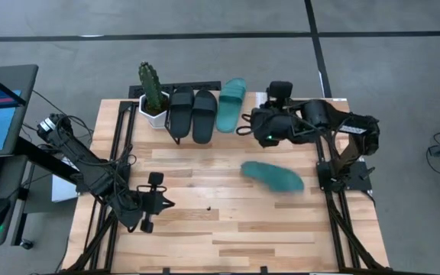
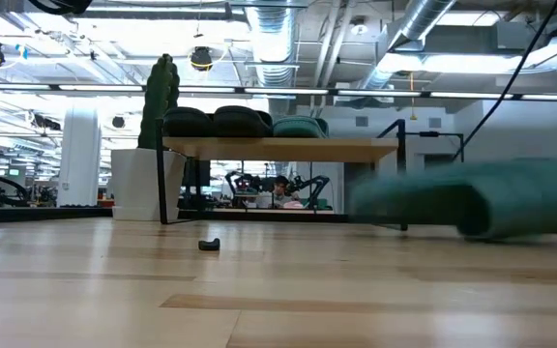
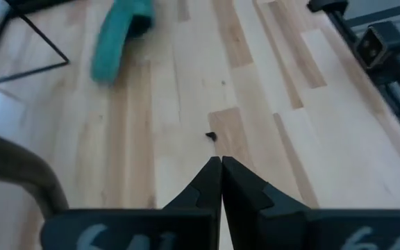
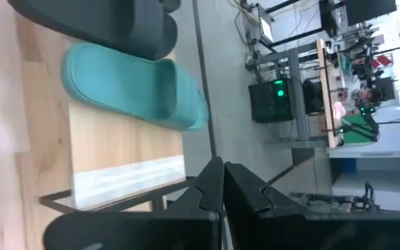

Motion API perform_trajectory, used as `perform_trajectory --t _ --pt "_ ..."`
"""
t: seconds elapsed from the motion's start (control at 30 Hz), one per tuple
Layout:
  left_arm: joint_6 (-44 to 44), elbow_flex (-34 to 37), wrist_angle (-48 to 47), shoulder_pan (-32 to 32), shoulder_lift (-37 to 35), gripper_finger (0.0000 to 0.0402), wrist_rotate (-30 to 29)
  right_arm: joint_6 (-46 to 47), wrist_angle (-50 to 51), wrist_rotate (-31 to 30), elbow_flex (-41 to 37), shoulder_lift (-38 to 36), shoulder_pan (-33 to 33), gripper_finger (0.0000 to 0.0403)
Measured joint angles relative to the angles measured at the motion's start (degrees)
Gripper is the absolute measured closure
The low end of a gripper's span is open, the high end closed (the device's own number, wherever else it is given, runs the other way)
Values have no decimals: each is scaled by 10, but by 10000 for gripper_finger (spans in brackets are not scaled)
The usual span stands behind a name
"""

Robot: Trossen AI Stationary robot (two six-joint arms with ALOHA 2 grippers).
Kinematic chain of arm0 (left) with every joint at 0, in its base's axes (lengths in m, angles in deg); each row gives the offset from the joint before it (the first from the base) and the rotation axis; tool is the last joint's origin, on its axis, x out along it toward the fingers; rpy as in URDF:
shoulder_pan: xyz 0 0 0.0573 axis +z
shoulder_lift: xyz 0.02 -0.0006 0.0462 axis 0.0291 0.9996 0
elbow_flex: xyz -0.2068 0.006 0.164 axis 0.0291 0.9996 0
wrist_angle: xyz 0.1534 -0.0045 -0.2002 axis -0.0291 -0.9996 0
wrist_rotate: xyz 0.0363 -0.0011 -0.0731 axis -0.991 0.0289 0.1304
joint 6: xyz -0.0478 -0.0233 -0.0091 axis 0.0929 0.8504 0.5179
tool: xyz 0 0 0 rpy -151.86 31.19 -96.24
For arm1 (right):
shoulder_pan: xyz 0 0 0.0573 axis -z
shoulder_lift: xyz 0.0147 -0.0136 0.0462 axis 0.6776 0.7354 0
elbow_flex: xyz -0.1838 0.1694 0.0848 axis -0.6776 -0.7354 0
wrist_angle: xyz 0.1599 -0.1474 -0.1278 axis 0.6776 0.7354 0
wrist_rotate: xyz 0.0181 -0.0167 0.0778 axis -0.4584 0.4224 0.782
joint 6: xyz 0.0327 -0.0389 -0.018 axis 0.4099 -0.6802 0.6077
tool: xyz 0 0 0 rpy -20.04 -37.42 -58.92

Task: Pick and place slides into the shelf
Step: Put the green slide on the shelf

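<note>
While three slides are sitting on the shelf (image 1: 260, 98) at the far edge of the table (image 1: 228, 229), the fourth one is moving loose over the tabletop. Two black slides (image 1: 192, 113) are resting side by side on the shelf's wood panel, just beside a potted cactus (image 1: 152, 94), and one teal slide (image 1: 231, 104) is lying next to them on their right. The other teal slide (image 1: 273, 176) is showing blurred in motion over the bare wood in front of the shelf, toward the right side, touching neither hand. In the low view it is appearing as a blurred teal shape at the right, close to the camera.

The right hand (image 1: 242, 130) is hovering near the right end of the shelf, its fingers (image 4: 217, 191) clenched together on nothing; its wrist view is looking over the shelved teal slide and the white edge strip. The left hand (image 1: 166, 203) is waiting well above the near left part of the table, fingers (image 3: 221, 184) pressed shut and empty. A small dark speck (image 3: 211, 136) is lying on the wood ahead of it.
</note>
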Motion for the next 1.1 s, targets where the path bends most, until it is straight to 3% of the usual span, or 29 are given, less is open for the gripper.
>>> perform_trajectory --t 0.23,0.47,0.57,0.7,0.9,1.1 --pt "21 0 -1 0 0 400 42 48 0 22 -64 0 -57 402" --pt "15 0 -2 0 0 400 43 147 0 209 -138 0 -115 403" --pt "5 0 -2 0 0 400 43 215 0 247 -183 0 -142 403" --pt "-16 0 -2 0 0 400 36 315 -1 251 -259 0 -189 403" --pt "-68 0 1 0 0 400 -2 491 -3 190 -383 0 -265 403" --pt "-133 0 2 0 0 400 -42 656 -1 201 -444 0 -319 403"
